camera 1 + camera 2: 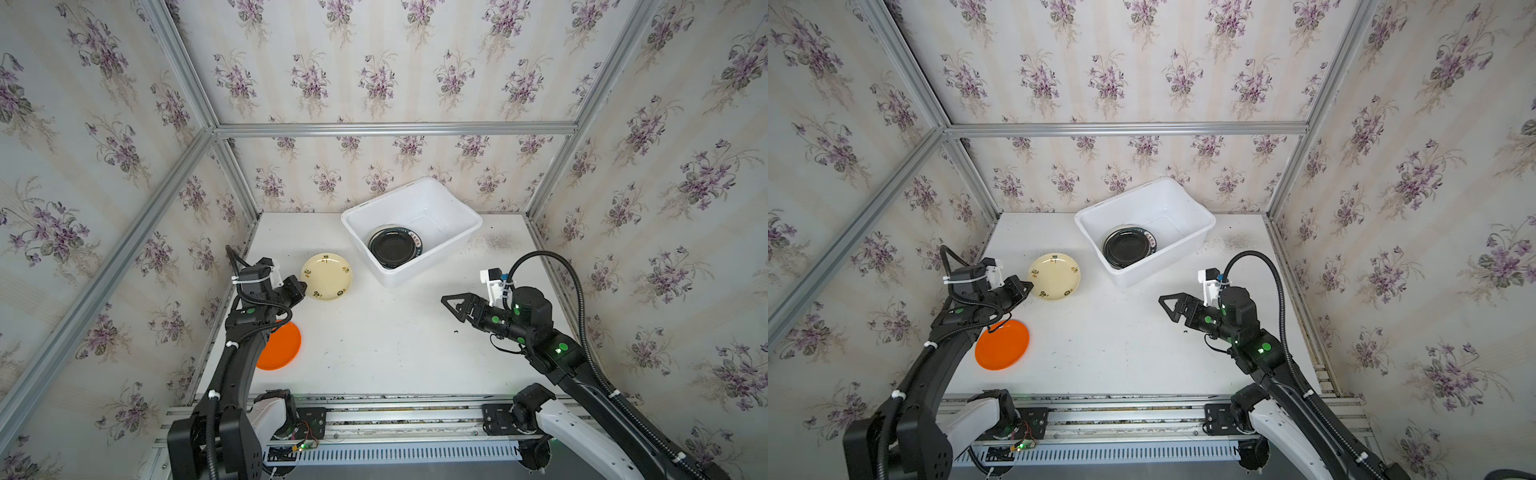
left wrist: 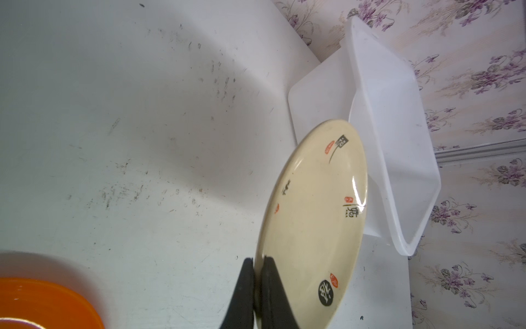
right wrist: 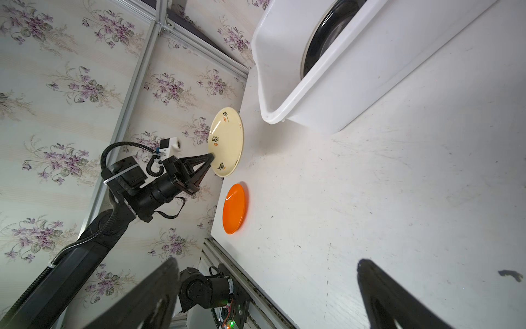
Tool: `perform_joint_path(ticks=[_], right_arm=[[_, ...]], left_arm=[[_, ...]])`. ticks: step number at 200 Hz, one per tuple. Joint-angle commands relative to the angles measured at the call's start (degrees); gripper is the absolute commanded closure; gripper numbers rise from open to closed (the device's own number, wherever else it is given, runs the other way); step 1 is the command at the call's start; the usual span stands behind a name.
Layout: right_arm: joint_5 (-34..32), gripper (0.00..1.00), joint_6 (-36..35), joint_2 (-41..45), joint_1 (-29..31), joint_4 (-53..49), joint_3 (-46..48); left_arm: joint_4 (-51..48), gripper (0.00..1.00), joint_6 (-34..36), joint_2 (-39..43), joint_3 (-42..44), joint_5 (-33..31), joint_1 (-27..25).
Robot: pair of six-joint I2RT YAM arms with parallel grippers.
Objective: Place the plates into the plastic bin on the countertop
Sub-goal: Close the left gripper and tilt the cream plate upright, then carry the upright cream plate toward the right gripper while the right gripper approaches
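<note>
A cream plate with dark lettering sits tilted over the left of the white countertop. My left gripper is shut on its near rim, which is raised. An orange plate lies flat by the left arm. The plastic bin stands at the back and holds a black plate on top of a dark-rimmed one. My right gripper hovers open and empty at the right.
Aluminium framing and floral walls close in the back and both sides. A rail with the arm bases runs along the front edge. A small dark scrap lies on the countertop near the right gripper.
</note>
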State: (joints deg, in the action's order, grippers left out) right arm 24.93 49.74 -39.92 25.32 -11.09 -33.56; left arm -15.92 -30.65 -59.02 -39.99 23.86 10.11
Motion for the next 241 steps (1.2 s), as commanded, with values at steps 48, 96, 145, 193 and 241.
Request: perform_joint_path(ticks=[48, 96, 145, 193, 241], right_arm=[[2.0, 0.01, 1.1, -2.9, 0.3, 5.8, -0.5], [2.1, 0.01, -0.7, -5.9, 0.8, 6.5, -2.5], [2.4, 0.02, -0.3, -9.2, 1.5, 8.9, -3.7], [2.0, 0.07, -0.7, -12.7, 3.9, 9.3, -5.7], [1.5, 0.16, -0.1, -14.7, 4.6, 10.9, -6.2]], left_arm=[[-4.5, 1.00, -3.2, 6.8, -2.9, 0.4, -5.1], [-5.1, 1.00, -5.6, 4.7, -6.6, -5.5, -17.2], [-5.0, 1.00, -7.8, 1.1, -10.5, -10.1, -29.1], [-4.1, 1.00, -9.2, -2.1, -12.9, -13.2, -37.1], [-2.3, 1.00, -9.9, -6.9, -16.1, -12.6, -41.7]])
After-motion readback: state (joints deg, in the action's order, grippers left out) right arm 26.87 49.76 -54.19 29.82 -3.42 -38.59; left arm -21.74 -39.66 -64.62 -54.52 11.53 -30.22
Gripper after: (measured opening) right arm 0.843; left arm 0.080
